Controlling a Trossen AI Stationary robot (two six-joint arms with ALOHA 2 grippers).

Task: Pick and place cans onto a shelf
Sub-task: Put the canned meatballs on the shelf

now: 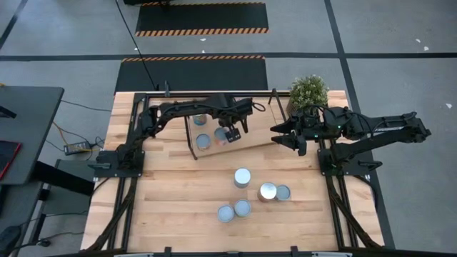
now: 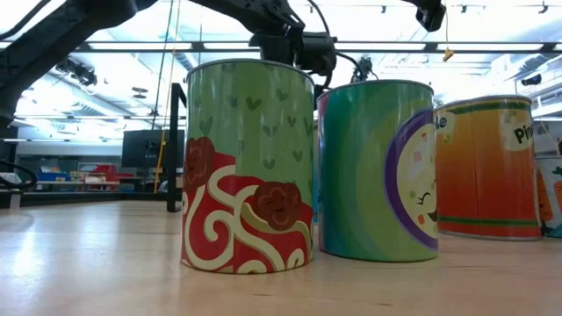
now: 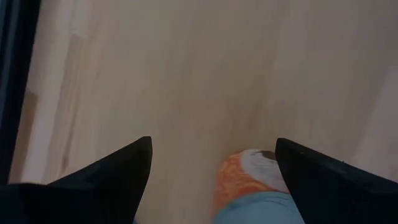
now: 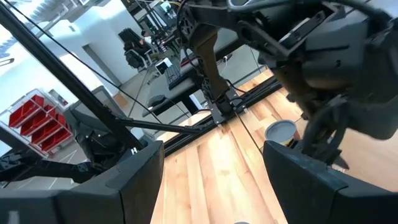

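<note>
Left gripper (image 1: 228, 133) over the shelf (image 1: 257, 140), jaws wide beside an orange-labelled can (image 3: 249, 186) without touching it.

The right gripper (image 1: 285, 135) hovers at the shelf's other end, jaws partly apart, empty. Two more cans (image 1: 203, 141) sit on the shelf; five cans (image 1: 243, 178) stand on the table (image 1: 164, 193), one lettered "Pi".

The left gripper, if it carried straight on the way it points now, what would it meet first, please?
Most likely the pale wood of the shelf, beside the orange-labelled can. Depth is hard to judge here.
</note>
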